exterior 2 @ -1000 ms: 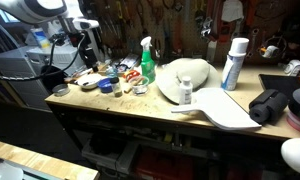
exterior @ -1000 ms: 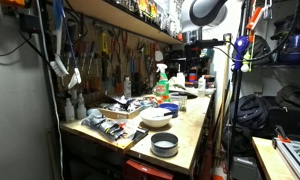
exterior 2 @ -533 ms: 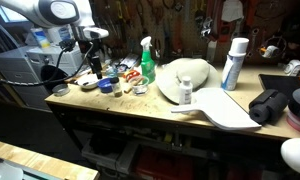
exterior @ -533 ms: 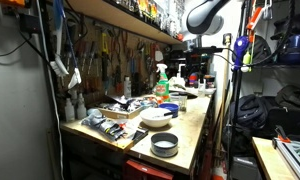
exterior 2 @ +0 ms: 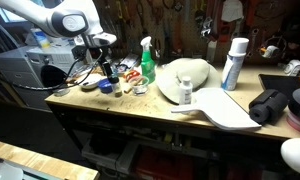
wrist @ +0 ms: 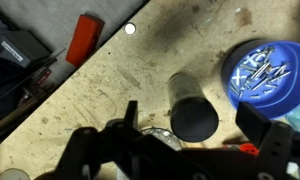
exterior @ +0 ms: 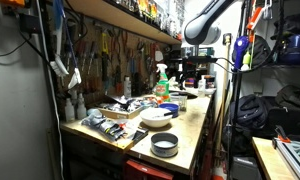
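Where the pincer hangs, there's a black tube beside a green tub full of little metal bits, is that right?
Not quite: the tub is blue, not green. The wrist view shows the open pincer hanging over the black tube, which is beside a blue tub full of little metal bits.
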Controlling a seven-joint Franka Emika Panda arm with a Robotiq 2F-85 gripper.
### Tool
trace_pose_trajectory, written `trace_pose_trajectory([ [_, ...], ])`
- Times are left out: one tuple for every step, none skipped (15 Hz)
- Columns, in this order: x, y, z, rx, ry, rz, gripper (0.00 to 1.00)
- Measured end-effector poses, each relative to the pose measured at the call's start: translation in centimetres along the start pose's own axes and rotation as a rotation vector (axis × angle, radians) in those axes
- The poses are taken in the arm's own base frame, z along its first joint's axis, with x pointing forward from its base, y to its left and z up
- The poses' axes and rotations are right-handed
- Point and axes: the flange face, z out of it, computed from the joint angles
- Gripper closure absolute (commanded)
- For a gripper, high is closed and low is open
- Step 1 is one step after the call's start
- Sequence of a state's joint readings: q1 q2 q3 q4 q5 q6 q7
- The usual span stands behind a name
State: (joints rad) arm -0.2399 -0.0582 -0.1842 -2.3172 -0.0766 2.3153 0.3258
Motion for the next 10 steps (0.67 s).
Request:
trace_pose_trajectory([
  [0.2,-0.1,0.6,0.004,0.002,0.004,0.0],
  [0.3,-0.3,1.2,0.007,0.003,0.006,0.02],
  [0.4,-0.4,1.7,0.01,0.004,0.007,0.05],
  [0.5,-0.6,2.2,0.01,0.003,0.005,0.07],
  [0.5,-0.7,2.7,0.008,0.001,0.001,0.15],
  [0.6,-0.8,3.1,0.007,0.0,-0.003,0.12],
  [0.6,-0.8,3.5,0.005,-0.003,-0.007,0.15],
  [0.6,-0.9,4.0,0.004,-0.007,-0.01,0.22],
  [0.7,-0.9,4.4,0.004,-0.012,-0.013,0.17],
  [0.7,-0.9,4.7,0.008,-0.016,-0.019,0.17],
])
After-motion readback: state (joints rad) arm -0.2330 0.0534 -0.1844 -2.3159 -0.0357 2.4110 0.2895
